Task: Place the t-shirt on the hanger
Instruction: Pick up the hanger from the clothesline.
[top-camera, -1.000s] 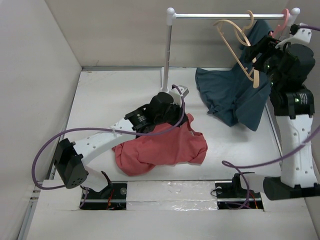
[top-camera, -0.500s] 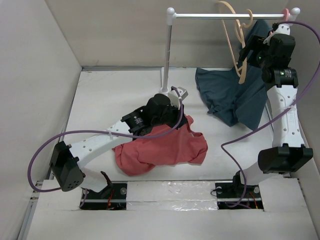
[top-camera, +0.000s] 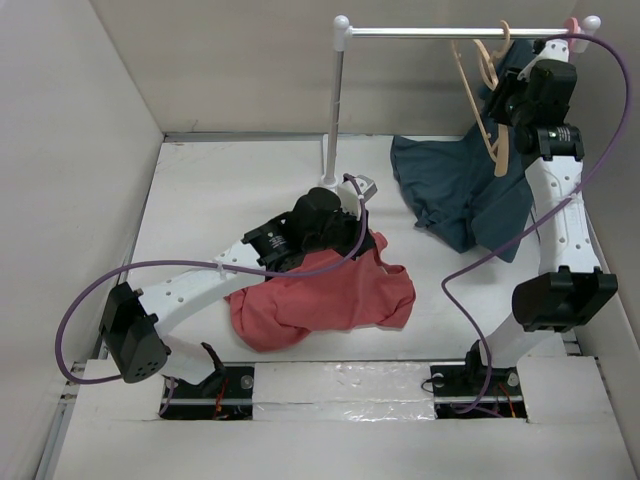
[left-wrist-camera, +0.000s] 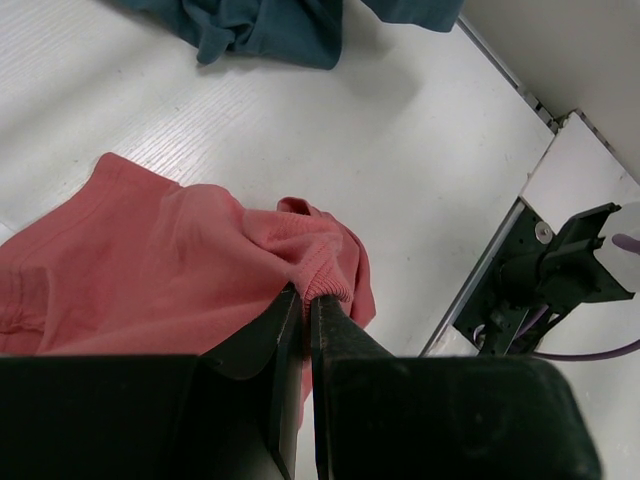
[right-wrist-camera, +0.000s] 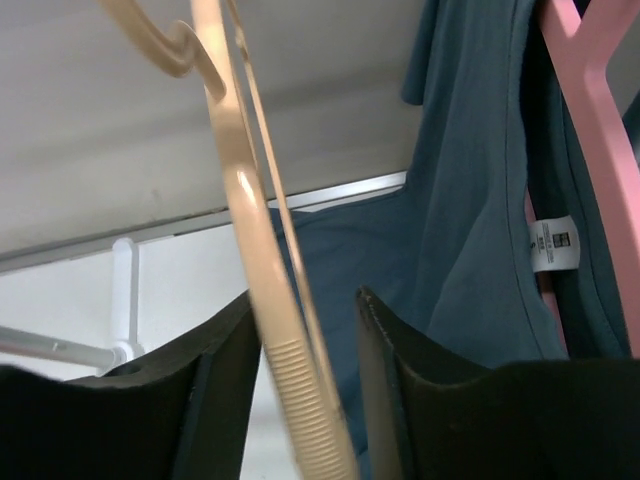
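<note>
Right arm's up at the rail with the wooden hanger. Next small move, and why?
Probably close the right gripper on the light tan wooden hanger. Its arm sits between the jaws with a gap showing on one side, so it looks unclamped, and its hook hangs on the white metal rail. The left gripper already pinches the red t-shirt's collar.

No writing can be read in any view.
One printed item is a small white label (right-wrist-camera: 555, 243) sewn inside the blue garment (right-wrist-camera: 470, 250) that hangs by the pink hanger (right-wrist-camera: 590, 110); its dark print is too small to make out.
</note>
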